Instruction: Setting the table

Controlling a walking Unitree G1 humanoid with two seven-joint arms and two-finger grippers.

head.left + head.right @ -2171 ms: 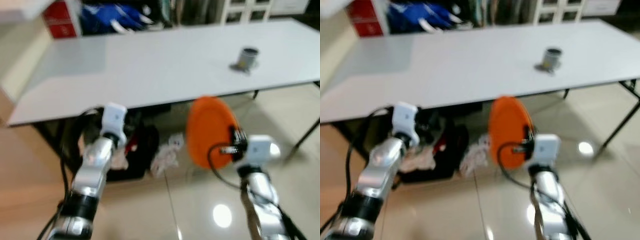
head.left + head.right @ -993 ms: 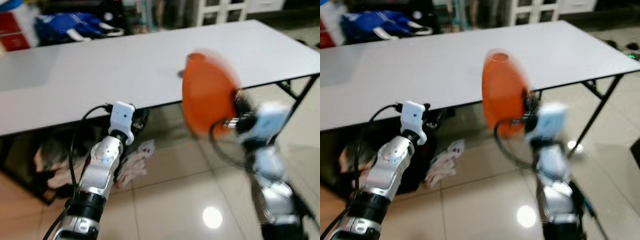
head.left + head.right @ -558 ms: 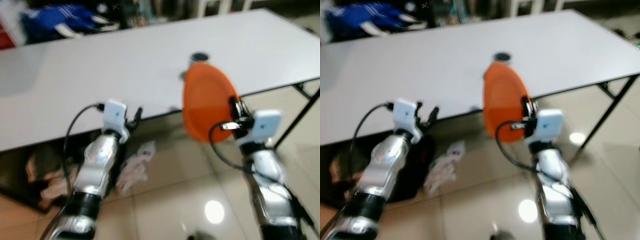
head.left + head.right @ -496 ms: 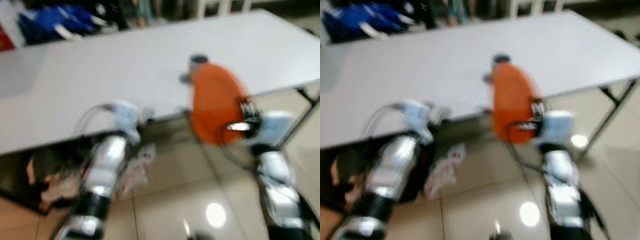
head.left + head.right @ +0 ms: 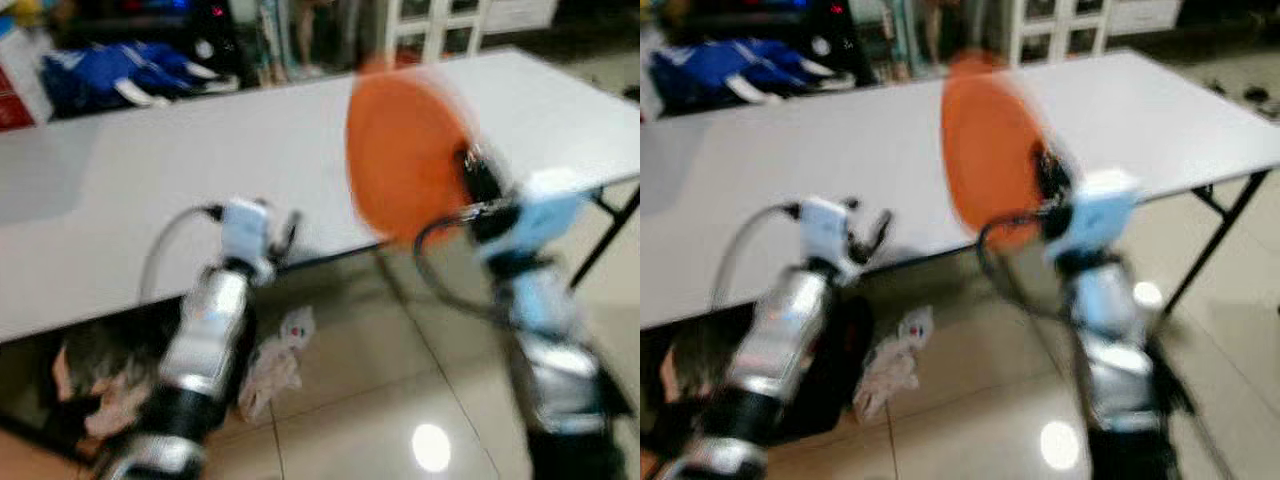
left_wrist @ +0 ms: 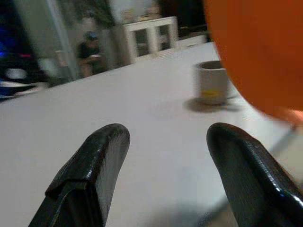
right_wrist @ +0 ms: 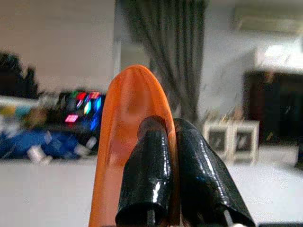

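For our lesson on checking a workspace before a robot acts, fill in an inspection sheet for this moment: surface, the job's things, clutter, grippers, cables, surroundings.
Surface: white table, long, mostly bare.
Job's things: orange plate held on edge above the table's near edge; grey cup standing on the table behind it.
Clutter: crumpled cloth and dark items on the floor under the table.
Grippers: right gripper with jaws pinched on the plate's rim; left gripper with jaws apart, holding nothing, near the table edge.
Cables: black cable loops at both wrists, such as the right one.
Surroundings: blue bag and white cabinet beyond the table; glossy tiled floor. Head views blurred.
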